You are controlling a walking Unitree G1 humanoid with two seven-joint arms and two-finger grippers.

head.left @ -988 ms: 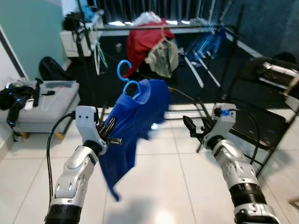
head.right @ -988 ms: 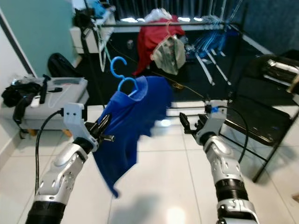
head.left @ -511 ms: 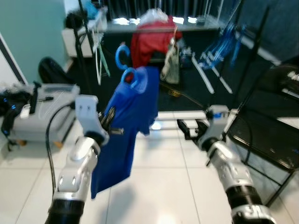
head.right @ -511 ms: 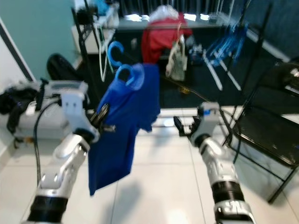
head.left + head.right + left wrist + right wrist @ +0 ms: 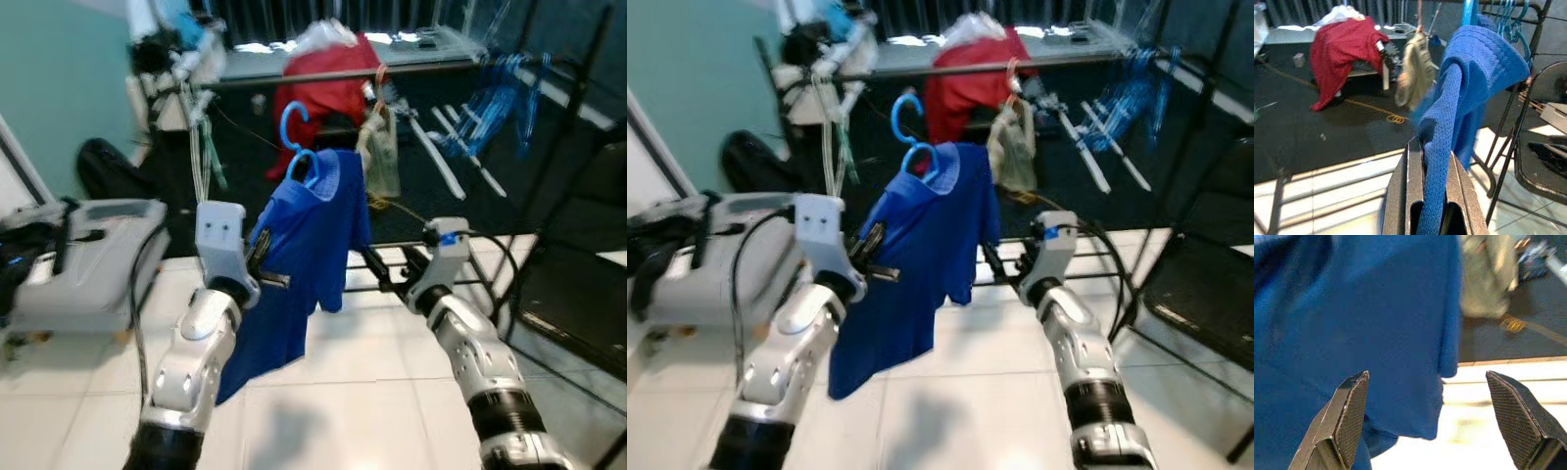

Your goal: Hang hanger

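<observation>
Up front, the left tool (image 5: 263,257) is raised over the tiled floor (image 5: 362,362) and is clamped on a fold of the blue shirt (image 5: 309,245); the left wrist view shows the cloth pinched tight between its two black fingers (image 5: 1408,186). The shirt hangs on a light blue hanger (image 5: 294,147), whose hook stands up above the collar, free in the air and well short of the rail (image 5: 411,69) behind. The shirt's lower part trails down beside the left arm. The right tool (image 5: 377,266) is held out near the shirt's right edge, its fingers (image 5: 1349,416) spread wide apart with nothing between them; in the right wrist view the blue cloth hangs just beyond those tips, though whether it touches them is unclear. A red garment lies draped behind the rail at the back; on the rail hang a pale one (image 5: 384,162), and farther along its right end a bunch of blue hangers (image 5: 500,93). A black folding chair (image 5: 578,294) stands at the right, and a grey case (image 5: 83,259) sits low at the left by the teal wall (image 5: 59,98).
</observation>
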